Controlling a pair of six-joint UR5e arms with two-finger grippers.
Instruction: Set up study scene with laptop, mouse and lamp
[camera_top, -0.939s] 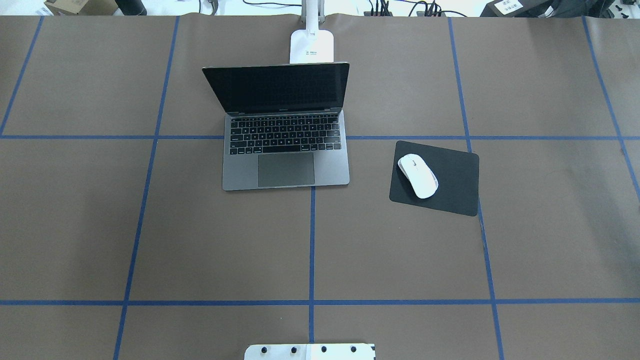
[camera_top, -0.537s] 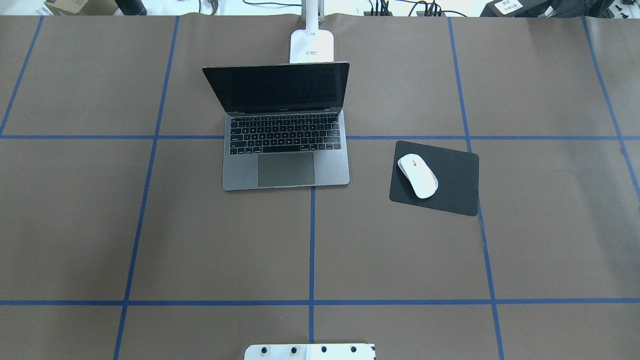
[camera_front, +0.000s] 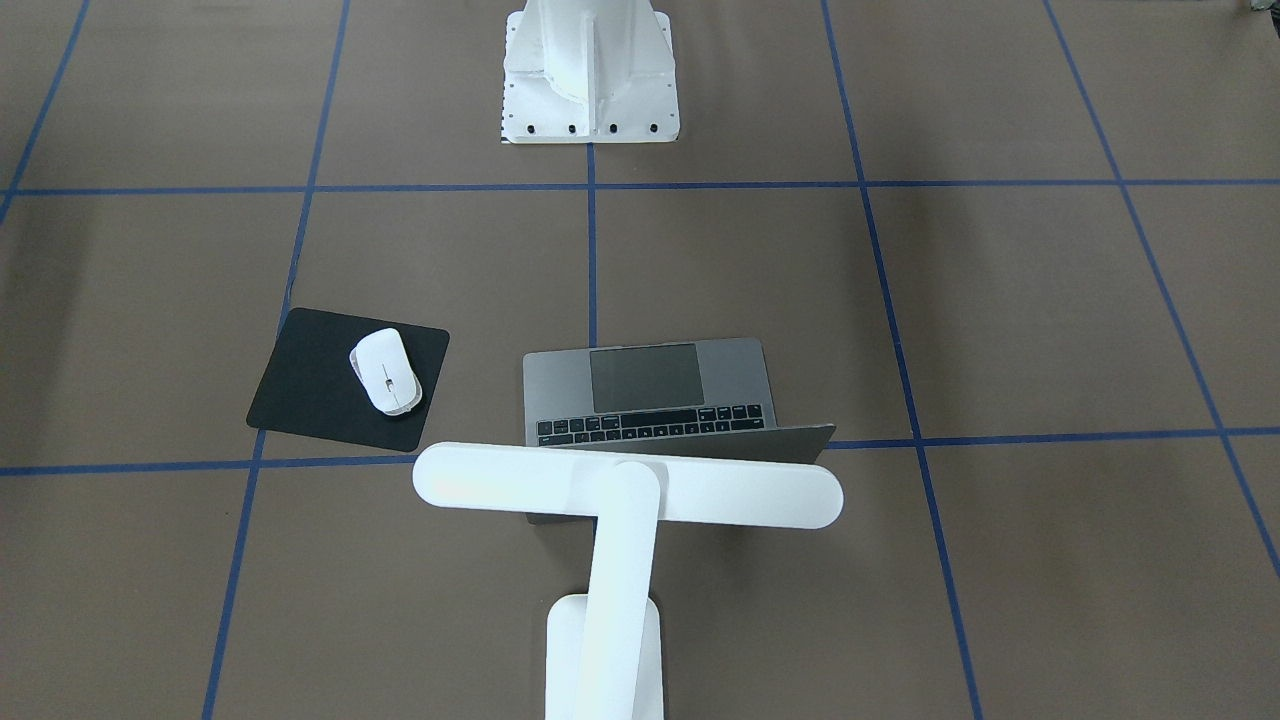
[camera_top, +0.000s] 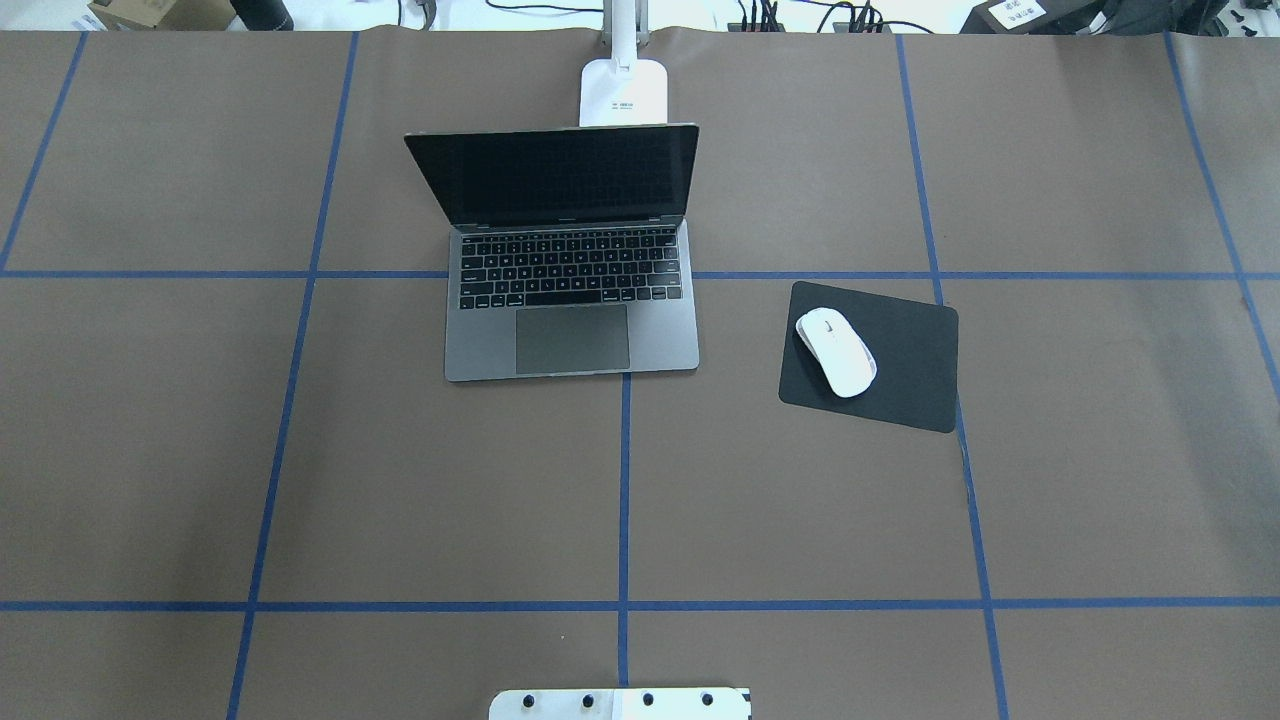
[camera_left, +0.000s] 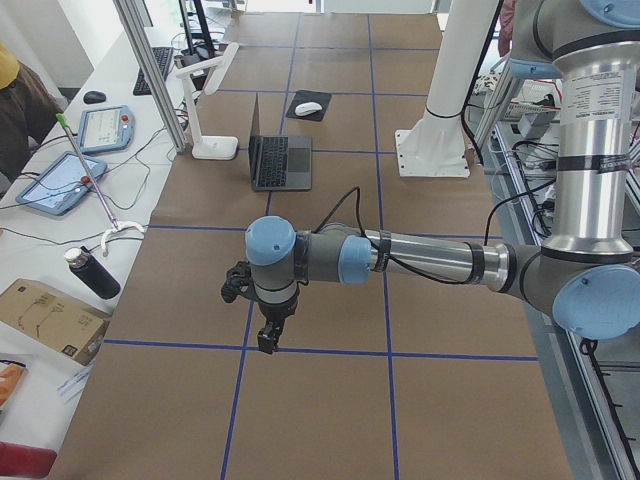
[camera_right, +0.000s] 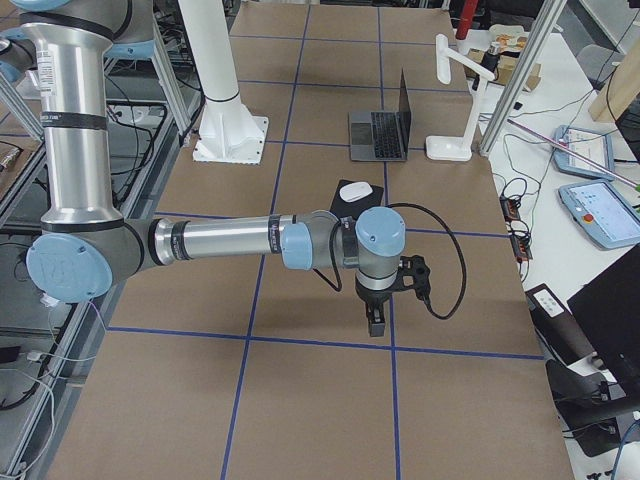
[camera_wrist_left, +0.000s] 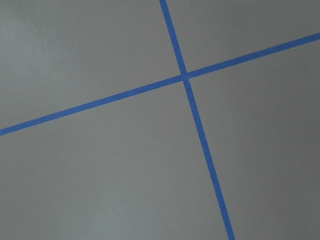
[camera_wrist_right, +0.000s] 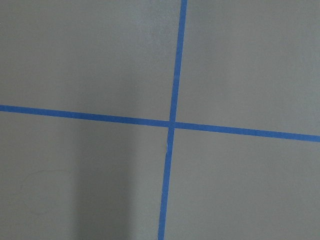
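Note:
The laptop (camera_top: 572, 320) stands open on the brown table, screen upright; it also shows in the front view (camera_front: 650, 385). The white mouse (camera_top: 836, 352) lies on a black mouse pad (camera_top: 910, 370) to the laptop's right. The white T-shaped lamp (camera_front: 628, 485) stands behind the laptop, its bar head over the screen; its base (camera_top: 623, 92) shows in the overhead view. My left gripper (camera_left: 268, 340) hangs over bare table far from the objects, seen only from the side. My right gripper (camera_right: 376, 322) hangs likewise. I cannot tell whether either is open.
The white bolted pedestal (camera_front: 590, 70) stands at the robot's side of the table. Blue tape lines grid the brown surface. Tablets, a bottle and cables lie on the side desk (camera_left: 60, 180) beyond the table's far edge.

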